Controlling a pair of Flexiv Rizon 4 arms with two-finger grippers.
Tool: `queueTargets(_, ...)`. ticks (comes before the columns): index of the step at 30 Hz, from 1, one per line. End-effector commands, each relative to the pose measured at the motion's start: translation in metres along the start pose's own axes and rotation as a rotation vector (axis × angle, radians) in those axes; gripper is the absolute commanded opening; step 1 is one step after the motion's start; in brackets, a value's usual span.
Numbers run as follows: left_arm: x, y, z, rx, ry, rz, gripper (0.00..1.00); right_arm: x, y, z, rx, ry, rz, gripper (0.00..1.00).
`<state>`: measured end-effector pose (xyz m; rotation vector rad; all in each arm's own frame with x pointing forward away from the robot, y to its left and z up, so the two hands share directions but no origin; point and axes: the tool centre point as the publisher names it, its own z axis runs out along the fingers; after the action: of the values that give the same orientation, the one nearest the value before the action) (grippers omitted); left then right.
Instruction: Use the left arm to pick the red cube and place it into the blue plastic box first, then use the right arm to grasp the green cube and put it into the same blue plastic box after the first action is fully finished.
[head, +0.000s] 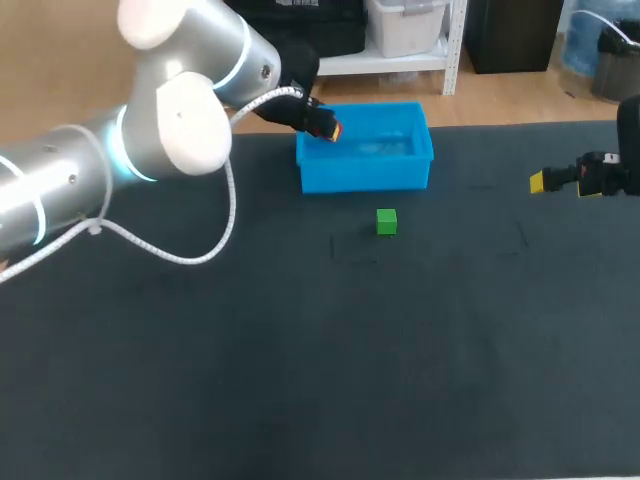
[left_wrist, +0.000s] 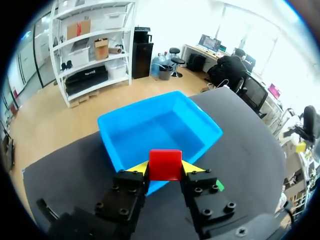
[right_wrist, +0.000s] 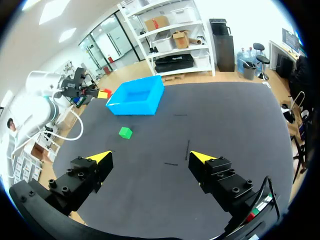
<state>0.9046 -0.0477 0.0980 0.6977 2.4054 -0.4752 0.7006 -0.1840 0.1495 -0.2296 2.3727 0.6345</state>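
Left arm (head: 120, 150) fills the far left corner of the head view, white and silver, reaching across to the blue box (head: 365, 172). Its left gripper (head: 330, 130) is clamped on the red cube (head: 323, 127), right at the box's left end, over the rim. Count them: one red cube, one green cube (head: 387, 221), one box, the last two on the dark table (head: 300, 380). Green cube sits alone on the table, just in front of the box, well apart from both grippers. Right gripper (head: 540, 181) hangs at the table's far right side, with only one yellow tip clear from here.

Over to the left wrist view: both yellow-tipped fingers (left_wrist: 139, 168) press the red cube (left_wrist: 165, 164) from either side. It's a plain, bright red block with clean square edges. Directly ahead and beneath it lies the blue box (left_wrist: 112, 135), an open rectangular tub; the cube hangs over its near wall.

Right wrist view now: right gripper (right_wrist: 151, 157) spread wide, nothing between the fingers. Green cube (right_wrist: 125, 132), small and bright, lies ahead of it on the table. Beyond that stands the blue box (right_wrist: 135, 102), and beside the box the left gripper (right_wrist: 102, 93) holds its red cube.
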Motion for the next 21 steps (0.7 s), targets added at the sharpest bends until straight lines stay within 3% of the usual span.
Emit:
queueTargets(1,-0.01,0.004,0.014,0.009,0.016,0.001,0.0,0.0,0.0,0.0,0.0,0.001,0.0,1.0)
queueTargets(21,-0.012,0.012,0.037,-0.004,0.071,-0.009,0.0,0.0,0.0,0.0,0.0,0.001,0.0,1.0)
